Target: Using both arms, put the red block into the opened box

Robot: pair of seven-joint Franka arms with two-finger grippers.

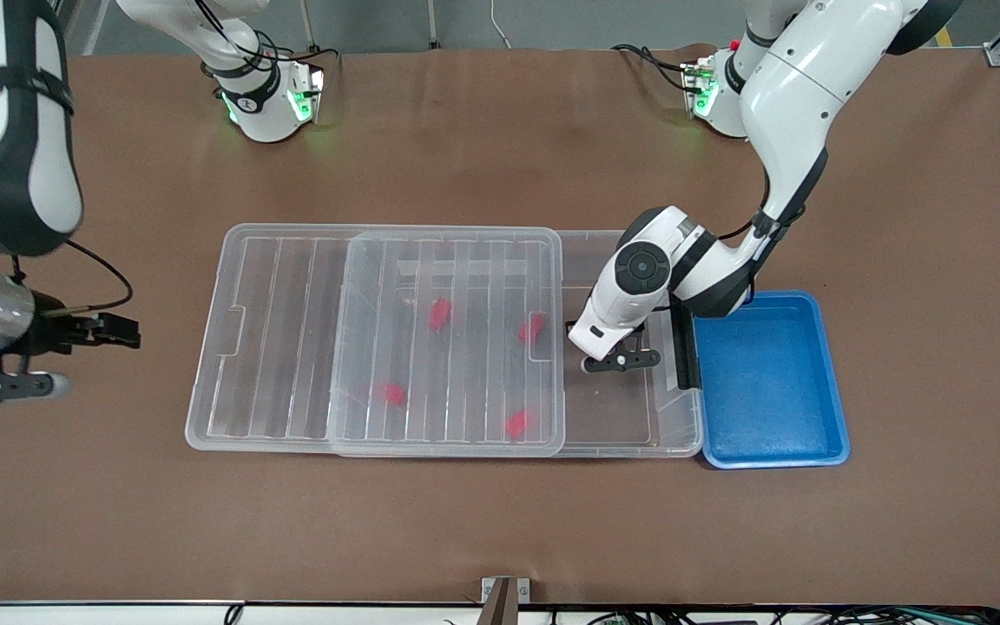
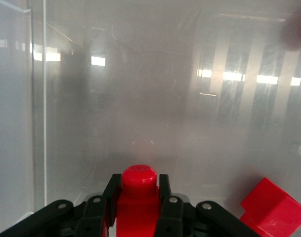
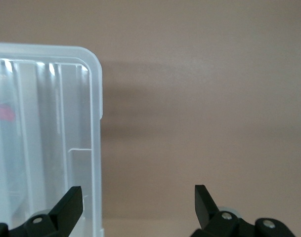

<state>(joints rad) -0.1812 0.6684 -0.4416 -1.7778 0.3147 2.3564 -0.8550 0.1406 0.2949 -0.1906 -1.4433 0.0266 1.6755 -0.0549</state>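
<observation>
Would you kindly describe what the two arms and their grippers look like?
Both arms are glossy white with rounded shells, black joint bands and thin black cables; green lights glow at their bases. The left arm has a round black joint cap. The left gripper and right gripper are small, black, two-fingered, with silver screws.

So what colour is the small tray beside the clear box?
Blue. The tray shows best in the front view, at the left arm's end of the box.

table (image 1: 500, 521): brown | on it: opened box (image 1: 639, 438); blue tray (image 1: 769, 382) touching
</observation>
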